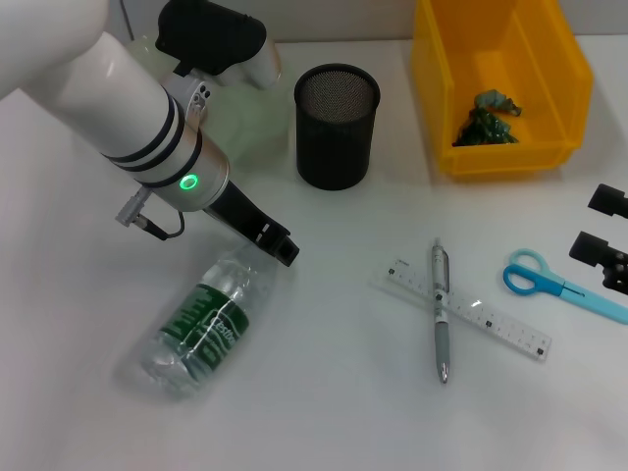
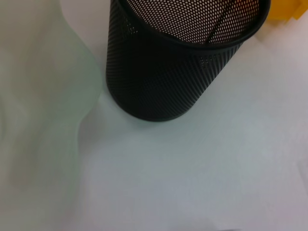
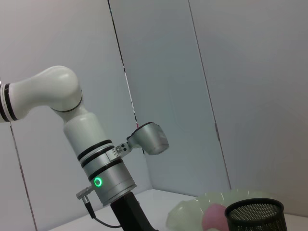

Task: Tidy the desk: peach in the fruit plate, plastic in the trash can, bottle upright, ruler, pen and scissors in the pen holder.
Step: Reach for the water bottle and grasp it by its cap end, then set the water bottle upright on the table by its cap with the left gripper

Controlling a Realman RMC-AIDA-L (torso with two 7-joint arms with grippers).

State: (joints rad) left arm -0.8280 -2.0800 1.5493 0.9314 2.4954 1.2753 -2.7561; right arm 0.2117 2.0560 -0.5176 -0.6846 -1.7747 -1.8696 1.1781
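Note:
A clear bottle (image 1: 201, 329) with a green label lies on its side at the front left. My left gripper (image 1: 273, 241) is closing around its upper end. The black mesh pen holder (image 1: 337, 126) stands at the back middle and fills the left wrist view (image 2: 168, 72). A clear ruler (image 1: 471, 312) lies under a grey pen (image 1: 440, 312), with blue scissors (image 1: 554, 285) to their right. My right gripper (image 1: 606, 231) is open and empty at the right edge, by the scissors. A peach (image 3: 214, 216) lies in the pale green fruit plate (image 3: 192, 211). Green plastic (image 1: 486, 118) lies in the yellow bin (image 1: 549, 157).
The fruit plate (image 1: 240, 108) is at the back left, partly hidden by my left arm (image 1: 128, 98), and close beside the pen holder (image 3: 255, 216). The plate's rim (image 2: 43, 96) and a corner of the bin (image 2: 286, 9) show in the left wrist view.

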